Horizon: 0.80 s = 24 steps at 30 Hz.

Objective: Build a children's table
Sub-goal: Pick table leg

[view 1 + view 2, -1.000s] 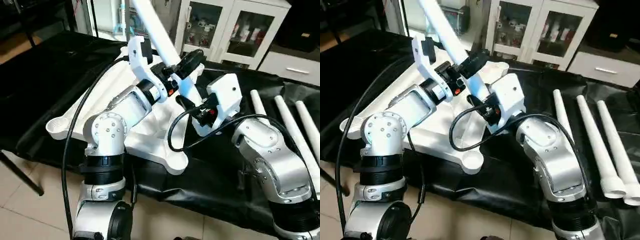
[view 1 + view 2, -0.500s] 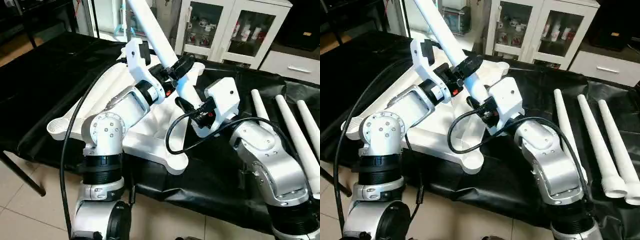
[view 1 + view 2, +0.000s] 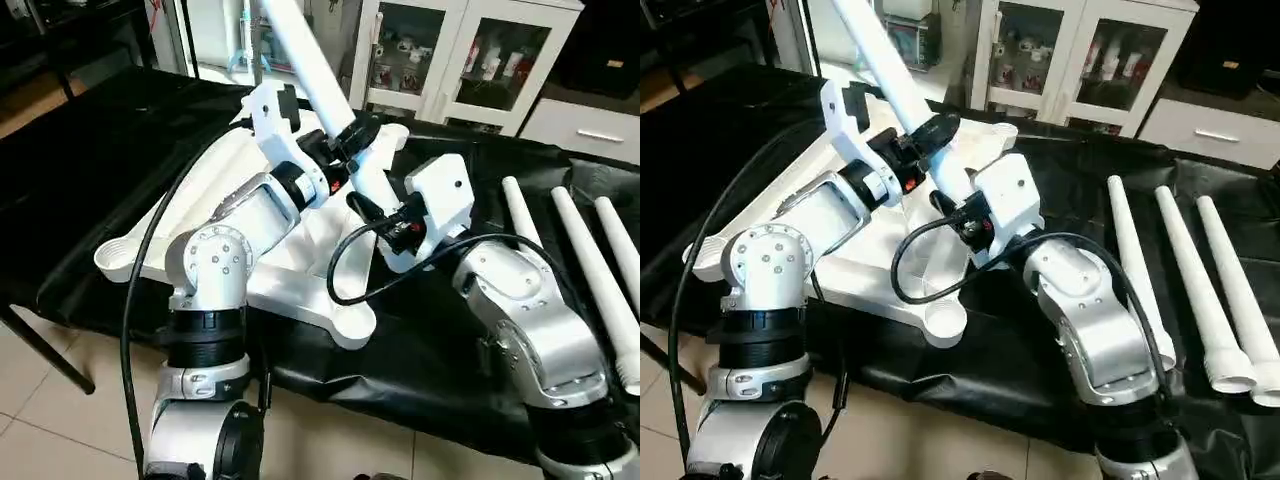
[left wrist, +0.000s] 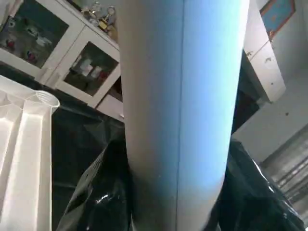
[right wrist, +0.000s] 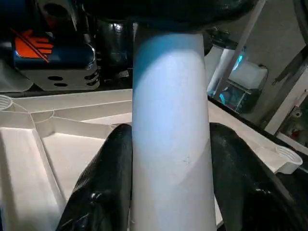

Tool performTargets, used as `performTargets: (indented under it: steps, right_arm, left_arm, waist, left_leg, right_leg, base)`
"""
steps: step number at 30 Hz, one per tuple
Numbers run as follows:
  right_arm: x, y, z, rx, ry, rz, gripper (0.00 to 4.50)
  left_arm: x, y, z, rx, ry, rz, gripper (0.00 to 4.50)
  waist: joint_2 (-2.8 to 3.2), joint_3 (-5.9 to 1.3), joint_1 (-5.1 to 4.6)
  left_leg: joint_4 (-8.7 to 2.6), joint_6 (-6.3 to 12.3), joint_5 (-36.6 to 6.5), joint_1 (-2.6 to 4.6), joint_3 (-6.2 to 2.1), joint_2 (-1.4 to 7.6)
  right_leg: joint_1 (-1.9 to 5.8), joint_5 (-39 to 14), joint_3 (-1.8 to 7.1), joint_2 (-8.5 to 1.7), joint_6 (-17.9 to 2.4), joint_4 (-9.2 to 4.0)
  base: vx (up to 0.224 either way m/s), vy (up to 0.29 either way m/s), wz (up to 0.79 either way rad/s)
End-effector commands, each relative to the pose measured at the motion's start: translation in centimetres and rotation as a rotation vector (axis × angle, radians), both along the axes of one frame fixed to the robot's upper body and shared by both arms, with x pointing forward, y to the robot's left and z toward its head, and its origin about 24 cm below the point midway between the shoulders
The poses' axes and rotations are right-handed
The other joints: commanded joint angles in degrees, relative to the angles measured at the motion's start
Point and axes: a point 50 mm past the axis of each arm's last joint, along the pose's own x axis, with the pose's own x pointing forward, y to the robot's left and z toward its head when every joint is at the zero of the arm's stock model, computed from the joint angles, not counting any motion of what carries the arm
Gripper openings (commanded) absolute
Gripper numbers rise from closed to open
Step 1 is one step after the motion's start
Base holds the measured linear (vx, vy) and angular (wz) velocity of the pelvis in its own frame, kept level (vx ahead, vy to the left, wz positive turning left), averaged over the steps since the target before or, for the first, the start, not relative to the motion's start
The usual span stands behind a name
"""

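The tabletop (image 3: 300,260) lies upside down on the black-draped desk (image 3: 90,160), ribbed underside up, and the round corner sockets I can see are all empty: the near one (image 3: 352,322), the one at the left corner (image 3: 113,252) and the far one (image 3: 393,132). So no leg is seated yet, by my reckoning. One leg (image 3: 325,95) is in hand, slanting up and away over the tabletop, and both arms are on it. The right pincer (image 5: 168,192) is clenched around its lower stretch, black fingers (image 5: 103,183) pressed on either side of the tube. Higher up, the left pincer (image 3: 358,135) has its fingers (image 4: 103,192) hugging the tube as well, so I take it as gripping too. Three more legs (image 3: 1185,290) lie side by side on the black cloth to the robot's right, well apart from the tabletop and untouched. I would say the job is at its very start: this first leg must yet find a socket, then the other three.
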Motion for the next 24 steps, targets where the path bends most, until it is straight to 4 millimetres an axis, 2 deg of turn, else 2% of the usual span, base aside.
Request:
performTargets:
  steps: [1, 2, 4, 5, 8, 9, 11, 12, 13, 14, 16, 17, 18, 21, 22, 23, 24]
  right_arm:
    - [0.1, -0.3, 1.0, 0.011, -0.046, -0.015, 2.53]
    - [0.1, -0.3, 1.0, 0.014, -0.045, -0.015, 2.53]
    - [0.2, -0.3, 0.9, 0.029, -0.035, -0.006, 2.86]
    - [0.1, -0.3, 0.8, 0.045, -0.024, 0.003, 2.93]
    - [0.0, -0.2, 0.8, 0.073, -0.015, 0.021, 2.97]
    - [-0.2, -0.2, 1.0, 0.097, -0.011, 0.036, 3.21]
    - [-0.6, -0.8, 2.1, 0.176, 0.001, 0.078, 3.36]
    - [-0.9, -2.2, 3.1, 0.231, 0.006, 0.105, 3.38]
    - [-0.9, -3.2, 3.4, 0.266, 0.018, 0.105, 3.49]
    - [-0.6, -4.4, 3.8, 0.307, 0.038, 0.080, 3.63]
    - [0.0, -6.0, 4.4, 0.372, 0.062, 0.034, 3.74]
    - [0.0, -6.0, 4.4, 0.372, 0.062, 0.034, 3.74]
    - [0.5, -6.8, 4.7, 0.394, 0.070, 0.008, 3.74]
    - [1.5, -8.1, 4.9, 0.367, 0.083, -0.046, 3.74]
    - [1.9, -8.5, 4.7, 0.348, 0.100, -0.054, 3.74]
    - [2.2, -8.8, 4.4, 0.332, 0.126, -0.064, 3.74]
    - [2.5, -8.8, 4.0, 0.330, 0.172, -0.046, 3.74]
  left_arm:
    - [0.4, 0.2, 0.4, 0.013, -0.005, 0.037, 1.88]
    - [0.4, 0.3, 0.4, 0.014, -0.006, 0.045, 1.88]
    - [0.6, 0.5, 0.3, 0.014, -0.004, 0.061, 1.86]
    - [0.7, 0.6, 0.3, 0.021, -0.004, 0.075, 1.86]
    - [0.8, 0.9, 0.2, 0.038, -0.008, 0.093, 1.85]
    - [0.8, 1.1, 0.2, 0.050, -0.011, 0.105, 1.85]
    - [0.9, 1.6, 0.5, 0.066, -0.024, 0.123, 1.85]
    - [1.1, 2.1, 0.8, 0.073, -0.037, 0.132, 1.85]
    - [1.3, 2.4, 0.9, 0.076, -0.040, 0.135, 1.85]
    - [1.3, 2.6, 0.9, 0.087, -0.041, 0.137, 1.85]
    - [1.4, 2.9, 1.0, 0.114, -0.045, 0.136, 1.85]
    - [1.4, 2.9, 1.0, 0.114, -0.045, 0.136, 1.85]
    - [1.3, 2.9, 1.2, 0.113, -0.048, 0.121, 1.85]
    - [1.1, 2.6, 1.4, 0.139, -0.048, 0.089, 1.85]
    - [1.1, 2.5, 1.5, 0.151, -0.050, 0.079, 1.85]
    - [1.1, 2.4, 1.6, 0.161, -0.053, 0.073, 1.85]
    - [1.0, 2.2, 1.9, 0.169, -0.066, 0.057, 1.85]
  waist:
    - [0.55, -4.35, 0.25]
    - [0.54, -4.31, 0.27]
    - [0.35, -4.29, 0.21]
    - [0.47, -4.32, 0.24]
    - [0.51, -4.35, 0.20]
    - [0.50, -4.34, 0.19]
    - [0.52, -4.40, 0.28]
    - [0.05, -4.39, 0.27]
    - [0.25, -4.41, 0.39]
    - [-1.26, -4.46, 0.56]
    - [-0.42, -4.36, 0.79]
    - [-0.50, -4.36, 0.75]
    - [-0.08, -4.40, 0.68]
    - [-0.74, -4.44, 0.90]
    - [-1.20, -4.45, 1.13]
    - [-1.08, -4.48, 1.19]
    - [-1.34, -4.47, 1.16]
  left_leg:
    - [-3.94, 2.61, -3.5, -0.81, 1.25, -0.97]
    - [-3.95, 2.67, -3.8, -0.75, 1.26, -0.95]
    - [-3.97, 2.74, -4.3, -0.78, 1.31, -1.04]
    - [-3.97, 2.79, -4.3, -0.74, 1.29, -1.03]
    - [-4.01, 2.82, -4.5, -0.71, 1.24, -0.92]
    - [-4.00, 2.96, -4.2, -0.67, 1.26, -0.87]
    - [-3.97, 3.28, -3.9, -0.61, 1.20, -0.90]
    - [-3.97, 3.66, -3.4, -0.65, 1.23, -0.86]
    - [-3.96, 3.86, -3.5, -0.57, 1.23, -0.91]
    - [-3.79, 4.60, -2.7, -0.69, 1.39, -0.96]
    - [-3.81, 4.15, -2.2, -0.42, 1.47, -0.96]
    - [-3.79, 4.04, -2.2, -0.44, 1.50, -0.97]
    - [-3.79, 3.53, -2.4, -0.40, 1.50, -1.03]
    - [-3.72, 2.95, -2.2, -0.58, 1.65, -1.08]
    - [-3.71, 2.94, -2.0, -0.72, 1.70, -1.11]
    - [-3.69, 2.88, -2.0, -0.66, 1.66, -1.08]
    - [-3.61, 3.02, -2.2, -0.62, 1.77, -1.13]
  right_leg:
    - [5.16, -7.8, 1.10, -1.00, -9.7, -3.14]
    - [5.12, -8.1, 1.09, -1.01, -9.8, -3.20]
    - [5.19, -9.2, 1.09, -1.00, -9.4, -3.35]
    - [5.15, -9.6, 1.10, -1.03, -9.2, -3.35]
    - [5.09, -9.7, 1.07, -1.06, -9.1, -3.28]
    - [5.03, -9.1, 1.08, -1.03, -9.1, -3.27]
    - [5.17, -8.2, 1.12, -1.01, -9.3, -3.04]
    - [5.18, -7.3, 1.11, -0.94, -9.4, -3.02]
    - [5.22, -7.2, 1.09, -0.91, -9.6, -2.88]
    - [5.34, -7.6, 1.18, -0.94, -9.1, -2.71]
    - [4.82, -9.2, 1.13, -0.98, -9.0, -2.94]
    - [4.79, -9.4, 1.09, -0.96, -9.0, -2.97]
    - [4.79, -9.5, 1.05, -0.96, -9.1, -3.06]
    - [4.91, -10.4, 1.06, -1.11, -9.4, -3.05]
    - [5.03, -11.4, 1.03, -1.17, -9.1, -3.02]
    - [4.98, -11.7, 1.01, -1.18, -9.0, -3.04]
    - [4.90, -12.3, 0.98, -1.10, -8.8, -3.22]
  base:
    - [0.000, 0.000, 0.00]
    - [0.000, 0.000, 0.00]
    - [0.000, 0.000, 0.00]
    - [0.000, 0.000, 0.00]
    - [0.000, 0.000, 0.00]
    - [0.000, 0.000, 0.00]
    - [0.000, 0.000, 0.00]
    - [0.000, 0.000, 0.00]
    - [0.000, 0.000, 0.00]
    - [0.000, 0.000, 0.00]
    - [0.000, 0.000, 0.00]
    - [0.000, 0.000, 0.00]
    - [0.000, 0.000, 0.00]
    - [0.000, 0.000, 0.00]
    - [0.000, 0.000, 0.00]
    - [0.000, 0.000, 0.00]
    - [0.000, 0.000, 0.00]
